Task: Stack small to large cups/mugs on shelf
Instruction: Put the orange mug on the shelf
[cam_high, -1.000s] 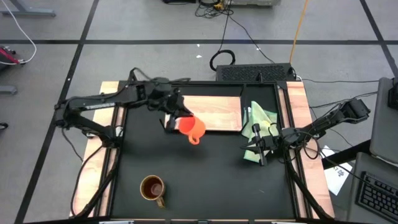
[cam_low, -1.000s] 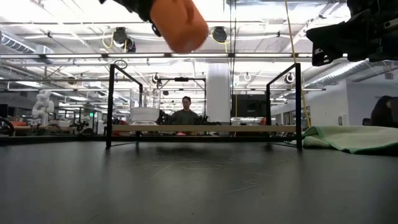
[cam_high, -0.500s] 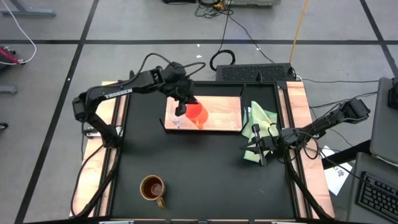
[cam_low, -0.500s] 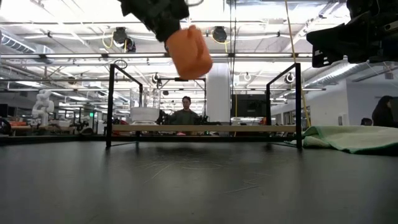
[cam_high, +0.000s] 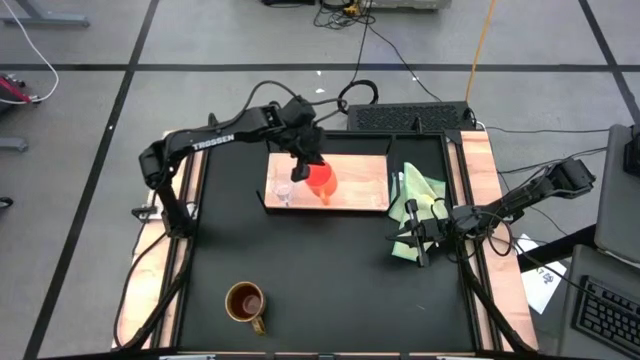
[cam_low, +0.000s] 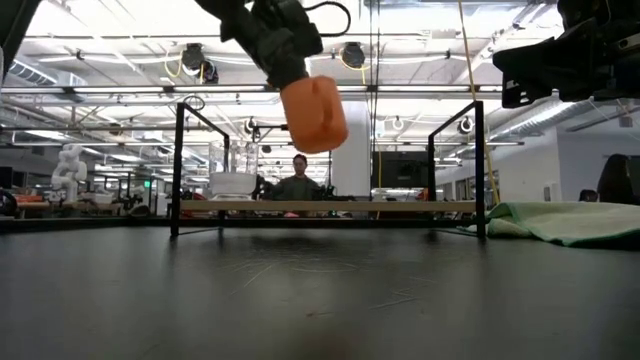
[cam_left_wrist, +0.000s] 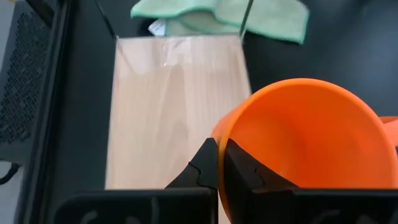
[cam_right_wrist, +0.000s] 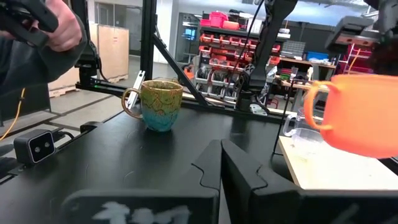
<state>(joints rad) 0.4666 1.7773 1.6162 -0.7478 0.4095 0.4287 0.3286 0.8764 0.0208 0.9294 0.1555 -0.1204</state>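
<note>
The orange cup (cam_high: 321, 180) hangs in the air above the shelf (cam_high: 355, 185) at upper centre of the high view, handle toward the bottom of the frame; the tiny clear glass cup (cam_high: 284, 192) stands on the shelf's left part, just left of it; the brown glossy mug (cam_high: 245, 302) stands upright at lower left on the black table, well apart, handle toward lower right; the shelf is a light-wood board with a dark edge.

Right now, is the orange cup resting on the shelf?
No: the left gripper holds the orange cup in the air above the shelf.
</note>
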